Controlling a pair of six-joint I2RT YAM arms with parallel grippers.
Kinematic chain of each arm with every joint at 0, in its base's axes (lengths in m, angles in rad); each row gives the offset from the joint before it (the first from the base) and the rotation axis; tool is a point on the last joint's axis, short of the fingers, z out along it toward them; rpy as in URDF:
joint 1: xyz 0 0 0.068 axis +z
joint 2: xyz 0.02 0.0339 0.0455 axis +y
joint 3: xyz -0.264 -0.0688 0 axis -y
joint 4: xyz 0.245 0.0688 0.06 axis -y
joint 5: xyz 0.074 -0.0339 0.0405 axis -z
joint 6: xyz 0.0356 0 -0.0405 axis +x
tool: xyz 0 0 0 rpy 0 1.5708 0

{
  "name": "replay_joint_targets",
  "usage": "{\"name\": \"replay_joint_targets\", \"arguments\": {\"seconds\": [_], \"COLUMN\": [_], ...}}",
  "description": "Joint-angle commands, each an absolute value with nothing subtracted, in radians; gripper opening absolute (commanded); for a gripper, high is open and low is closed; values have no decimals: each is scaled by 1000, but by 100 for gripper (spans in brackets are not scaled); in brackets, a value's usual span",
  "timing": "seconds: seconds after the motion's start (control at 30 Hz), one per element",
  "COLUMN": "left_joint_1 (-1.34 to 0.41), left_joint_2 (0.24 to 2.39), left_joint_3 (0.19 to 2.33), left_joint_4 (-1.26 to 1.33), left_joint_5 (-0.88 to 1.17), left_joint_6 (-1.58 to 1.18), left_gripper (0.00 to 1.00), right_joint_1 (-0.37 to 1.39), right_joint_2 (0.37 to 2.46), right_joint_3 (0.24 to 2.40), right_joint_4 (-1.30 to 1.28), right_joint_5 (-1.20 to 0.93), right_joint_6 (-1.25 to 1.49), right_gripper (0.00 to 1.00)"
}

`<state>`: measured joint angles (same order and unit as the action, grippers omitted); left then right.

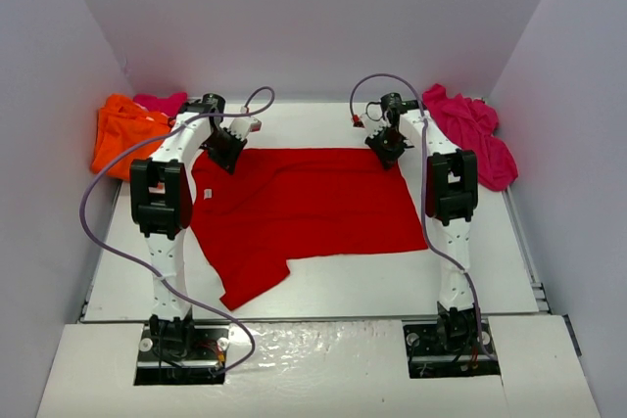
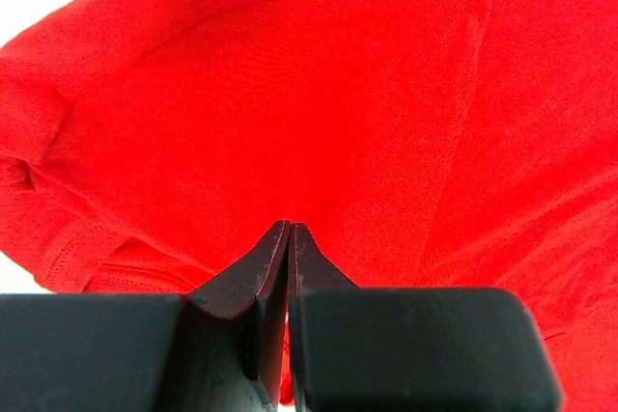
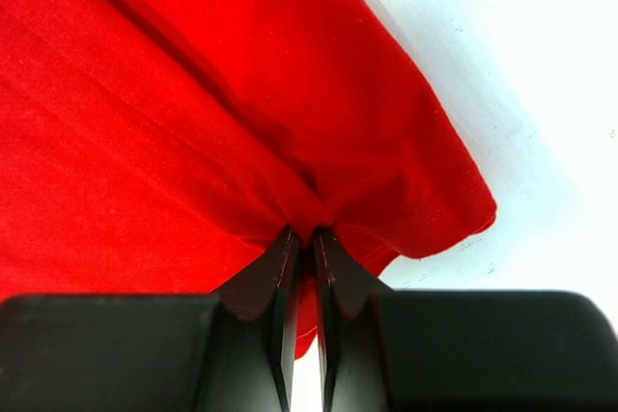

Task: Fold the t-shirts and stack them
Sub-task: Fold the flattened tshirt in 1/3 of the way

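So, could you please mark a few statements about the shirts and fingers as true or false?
1. The plain red cloth t-shirt lies spread on the white table. True.
2. The right fingers are closed on a bunched corner of it. True.
3. The crumpled orange cloth t-shirt lies far right. False: far left.
4. The left fingers stand wide open. False: they are closed above red cloth.
5. The crumpled magenta cloth t-shirt lies on the red one. False: it lies apart, far right.

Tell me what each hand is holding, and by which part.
Only the right hand holds the red t-shirt, by its far right corner; the left hand is empty.
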<state>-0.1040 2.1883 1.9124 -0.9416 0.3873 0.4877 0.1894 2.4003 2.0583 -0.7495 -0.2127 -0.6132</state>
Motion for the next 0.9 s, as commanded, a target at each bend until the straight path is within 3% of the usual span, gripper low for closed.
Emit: {"name": "replay_joint_targets", "arguments": {"seconds": [0.0,0.1,0.4,0.87], "left_joint_1": [-112,-112,-112,-111], "left_joint_2": [2125,2106,2084,2080], "left_joint_3": [1911,1896,1863,1844], "left_joint_4": [-953,-951,-946,-942], "left_joint_5": [379,378,376,377], "left_joint_6": [503,506,520,528], "left_gripper": [0,0,0,0], "right_joint_1": [193,204,228,241], "right_joint_2": [2347,2319,2288,2256], "right_joint_3": [2066,2064,2049,2094], "right_joint_4": [-807,-806,-795,-772], "right_joint_5": [-188,-176,-137,-20], "right_joint_6": [-600,-589,-577,-554], "right_gripper": [11,19,8,12]}}
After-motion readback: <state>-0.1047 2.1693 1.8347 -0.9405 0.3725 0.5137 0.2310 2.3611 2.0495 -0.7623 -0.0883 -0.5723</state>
